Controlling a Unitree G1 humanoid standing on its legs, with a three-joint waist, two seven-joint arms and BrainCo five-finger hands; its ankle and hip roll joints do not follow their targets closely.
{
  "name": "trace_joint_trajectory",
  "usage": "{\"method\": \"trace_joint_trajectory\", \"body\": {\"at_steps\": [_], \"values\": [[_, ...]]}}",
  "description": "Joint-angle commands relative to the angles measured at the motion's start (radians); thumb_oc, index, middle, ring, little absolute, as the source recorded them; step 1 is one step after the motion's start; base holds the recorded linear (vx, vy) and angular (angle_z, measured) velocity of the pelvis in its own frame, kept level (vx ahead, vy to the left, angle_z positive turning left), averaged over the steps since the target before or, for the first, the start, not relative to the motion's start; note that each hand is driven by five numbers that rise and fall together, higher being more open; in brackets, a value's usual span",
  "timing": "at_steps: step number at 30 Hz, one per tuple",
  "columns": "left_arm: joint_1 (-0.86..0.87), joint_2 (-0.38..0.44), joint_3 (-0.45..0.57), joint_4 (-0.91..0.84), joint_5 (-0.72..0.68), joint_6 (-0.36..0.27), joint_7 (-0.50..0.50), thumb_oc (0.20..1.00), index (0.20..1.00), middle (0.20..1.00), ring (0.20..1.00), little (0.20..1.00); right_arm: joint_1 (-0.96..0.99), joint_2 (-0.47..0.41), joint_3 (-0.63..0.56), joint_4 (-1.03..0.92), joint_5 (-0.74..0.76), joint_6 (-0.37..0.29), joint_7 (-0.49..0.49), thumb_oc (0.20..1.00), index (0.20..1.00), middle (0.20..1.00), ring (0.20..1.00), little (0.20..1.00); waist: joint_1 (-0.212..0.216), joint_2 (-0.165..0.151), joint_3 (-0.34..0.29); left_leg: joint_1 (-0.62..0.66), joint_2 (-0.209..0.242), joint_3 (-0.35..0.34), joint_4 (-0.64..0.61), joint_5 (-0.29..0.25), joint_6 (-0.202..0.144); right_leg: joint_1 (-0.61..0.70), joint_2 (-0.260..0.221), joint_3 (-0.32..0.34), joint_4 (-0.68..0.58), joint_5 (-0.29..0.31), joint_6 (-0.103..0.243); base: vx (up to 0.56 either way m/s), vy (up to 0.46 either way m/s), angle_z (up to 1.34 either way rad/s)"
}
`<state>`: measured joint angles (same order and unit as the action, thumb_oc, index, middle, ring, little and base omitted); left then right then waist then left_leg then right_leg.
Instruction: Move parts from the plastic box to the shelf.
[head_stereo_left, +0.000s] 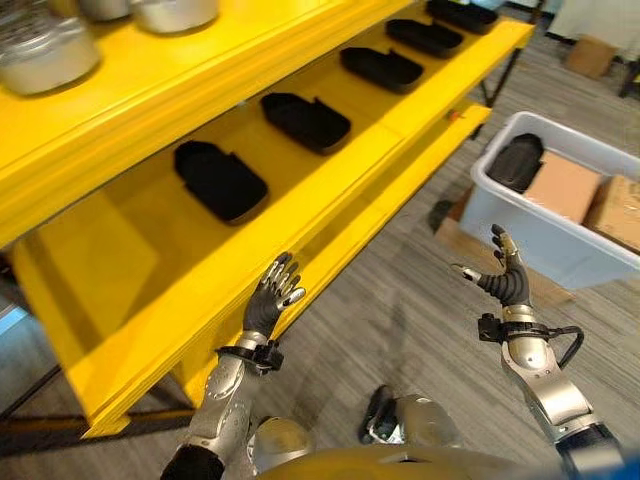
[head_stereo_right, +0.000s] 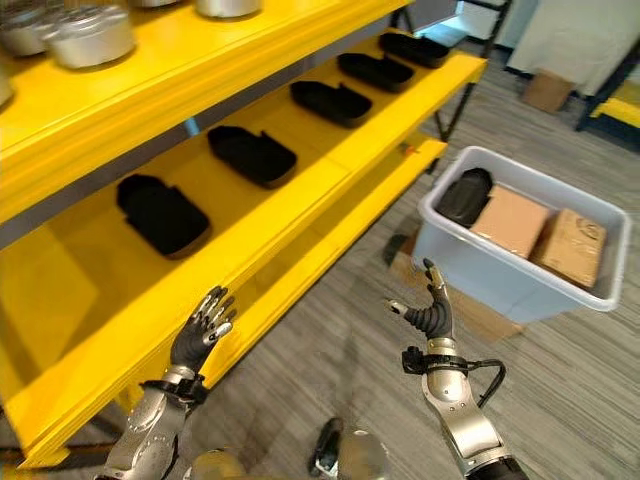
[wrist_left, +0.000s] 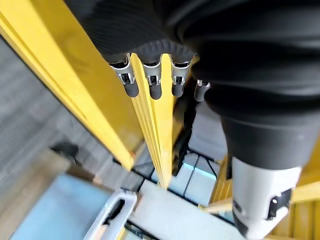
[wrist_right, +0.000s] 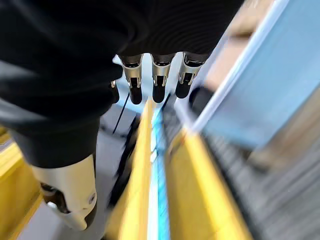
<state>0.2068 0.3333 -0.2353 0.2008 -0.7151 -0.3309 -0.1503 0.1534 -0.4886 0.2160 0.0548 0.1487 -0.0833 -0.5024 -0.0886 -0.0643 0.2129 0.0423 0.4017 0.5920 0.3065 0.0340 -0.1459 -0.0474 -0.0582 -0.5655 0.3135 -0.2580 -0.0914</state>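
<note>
Inside the pale plastic box (head_stereo_right: 520, 275) on the floor to the robot's right, one black part (head_stereo_right: 463, 196) lies in the end nearest the shelf, touching a brown cardboard carton (head_stereo_right: 510, 221); a second carton (head_stereo_right: 571, 247) sits beside that at the far end. The box stands on a flat piece of cardboard (head_stereo_left: 462, 247), whose edge shows just past its near wall.

On the middle level of the yellow shelf (head_stereo_left: 330, 190), five more black parts sit in a row, each apart from its neighbour, from the nearest one (head_stereo_left: 220, 180) to the farthest (head_stereo_left: 462, 14). Bare yellow board lies to the near side of the nearest part. Round metal containers (head_stereo_left: 45, 52) stand on the level above.

Between the shelf's front edge and the box runs an open strip of grey floor (head_stereo_right: 340, 340). The left hand (head_stereo_left: 272, 300) hangs just in front of the shelf's front lip, fingers straight and slightly spread, holding nothing. The right hand (head_stereo_right: 428, 308) is raised over the floor near the box's near wall without touching it, fingers loosely extended, thumb out to the side, also holding nothing.
</note>
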Motion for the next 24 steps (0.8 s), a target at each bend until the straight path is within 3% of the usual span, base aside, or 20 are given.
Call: {"method": "trace_joint_trajectory", "body": {"at_steps": [1, 2, 3, 6, 10, 12, 13, 16, 20, 22, 24], "values": [[0.007, 0.042, -0.017, -0.096, -0.02, -0.002, -0.139, 1.0, 1.0, 1.0, 1.0, 1.0, -0.078, -0.022, -0.105, -0.056, -0.039, -0.051, -0.103, 1.0, 1.0, 1.0, 1.0, 1.0, 0.032, 0.008, 0.054, 0.012, -0.02, 0.054, -0.095, -0.017, 0.045, 0.059, -0.134, 0.108, -0.071, 0.16, 0.169, 0.19, -0.516, -1.25], [-0.003, 0.037, -0.041, -0.092, -0.016, 0.002, -0.165, 1.0, 1.0, 1.0, 1.0, 1.0, -0.08, -0.028, -0.123, -0.033, -0.038, -0.062, -0.129, 1.0, 1.0, 1.0, 1.0, 1.0, 0.01, 0.009, 0.052, 0.019, 0.0, 0.065, -0.103, 0.008, 0.028, 0.043, -0.12, 0.118, -0.066, 0.154, 0.159, 0.22, -0.594, -1.21], [-0.04, 0.026, -0.102, -0.089, 0.002, -0.021, -0.163, 1.0, 1.0, 1.0, 1.0, 1.0, -0.093, -0.036, -0.142, 0.004, -0.046, -0.079, -0.175, 1.0, 1.0, 1.0, 1.0, 1.0, -0.027, 0.019, 0.052, 0.023, 0.044, 0.082, -0.11, 0.08, -0.02, 0.019, -0.093, 0.141, -0.072, 0.154, 0.144, 0.17, -0.445, -0.73], [-0.095, 0.018, -0.15, -0.091, 0.016, -0.05, -0.146, 1.0, 1.0, 1.0, 1.0, 1.0, -0.114, -0.046, -0.16, 0.037, -0.044, -0.101, -0.19, 1.0, 1.0, 1.0, 1.0, 1.0, -0.061, 0.034, 0.054, 0.037, 0.08, 0.109, -0.139, 0.144, -0.057, -0.008, -0.085, 0.156, -0.073, 0.159, 0.141, 0.07, -0.272, -0.78], [-0.158, 0.018, -0.186, -0.101, 0.016, -0.074, -0.094, 1.0, 1.0, 1.0, 1.0, 1.0, -0.14, -0.059, -0.168, 0.068, -0.049, -0.128, -0.161, 1.0, 1.0, 1.0, 1.0, 1.0, -0.098, 0.042, 0.039, 0.075, 0.071, 0.093, -0.155, 0.15, -0.07, -0.047, -0.065, 0.195, -0.061, 0.151, 0.121, 0.1, -0.19, -0.61], [-0.17, 0.011, -0.183, -0.099, 0.006, -0.07, -0.046, 1.0, 1.0, 1.0, 1.0, 1.0, -0.141, -0.057, -0.145, 0.077, -0.044, -0.149, -0.134, 1.0, 1.0, 1.0, 1.0, 1.0, -0.084, 0.044, 0.025, 0.033, 0.009, -0.051, -0.091, 0.142, -0.062, -0.036, -0.024, 0.263, -0.105, 0.159, 0.107, 0.19, -0.219, -1.12], [-0.165, 0.004, -0.169, -0.099, 0.002, -0.077, -0.021, 1.0, 1.0, 1.0, 1.0, 1.0, -0.135, -0.051, -0.13, 0.072, -0.056, -0.17, -0.095, 1.0, 1.0, 1.0, 1.0, 1.0, -0.066, 0.037, 0.022, -0.012, -0.087, -0.153, -0.038, 0.095, -0.009, -0.02, -0.001, 0.311, -0.164, 0.204, 0.096, 0.17, -0.183, -1.15], [-0.144, 0.005, -0.135, -0.114, -0.01, -0.049, -0.032, 1.0, 1.0, 1.0, 1.0, 1.0, -0.112, -0.035, -0.117, 0.052, -0.06, -0.183, -0.079, 1.0, 1.0, 1.0, 1.0, 1.0, -0.051, 0.029, 0.018, -0.035, -0.199, -0.175, -0.029, 0.005, 0.048, 0.026, 0.003, 0.353, -0.237, 0.238, 0.114, 0.14, -0.101, -1.3], [-0.111, 0.013, -0.106, -0.102, -0.015, -0.021, -0.086, 1.0, 1.0, 1.0, 1.0, 1.0, -0.088, -0.011, -0.106, 0.027, -0.057, -0.166, -0.073, 1.0, 1.0, 1.0, 1.0, 1.0, -0.041, 0.038, 0.004, -0.034, -0.267, -0.188, -0.131, -0.038, 0.077, 0.061, 0.004, 0.382, -0.272, 0.251, 0.135, 0.13, 0.013, -0.48], [-0.094, 0.017, -0.097, -0.097, -0.016, -0.019, -0.099, 1.0, 1.0, 1.0, 1.0, 1.0, -0.08, 0.001, -0.096, 0.018, -0.066, -0.161, -0.069, 1.0, 1.0, 1.0, 1.0, 1.0, -0.029, 0.043, 0.002, -0.039, -0.273, -0.215, -0.201, -0.026, 0.076, 0.077, 0.008, 0.396, -0.27, 0.242, 0.141, 0.17, 0.077, -0.25], [-0.071, 0.016, -0.077, -0.099, -0.031, -0.016, -0.1, 1.0, 1.0, 1.0, 1.0, 1.0, -0.07, 0.006, -0.077, 0.001, -0.058, -0.145, -0.051, 1.0, 1.0, 1.0, 1.0, 1.0, -0.004, 0.043, 0.006, -0.064, -0.258, -0.29, -0.248, 0.029, 0.057, 0.108, 0.014, 0.428, -0.269, 0.226, 0.142, 0.18, 0.128, -0.23]]}}
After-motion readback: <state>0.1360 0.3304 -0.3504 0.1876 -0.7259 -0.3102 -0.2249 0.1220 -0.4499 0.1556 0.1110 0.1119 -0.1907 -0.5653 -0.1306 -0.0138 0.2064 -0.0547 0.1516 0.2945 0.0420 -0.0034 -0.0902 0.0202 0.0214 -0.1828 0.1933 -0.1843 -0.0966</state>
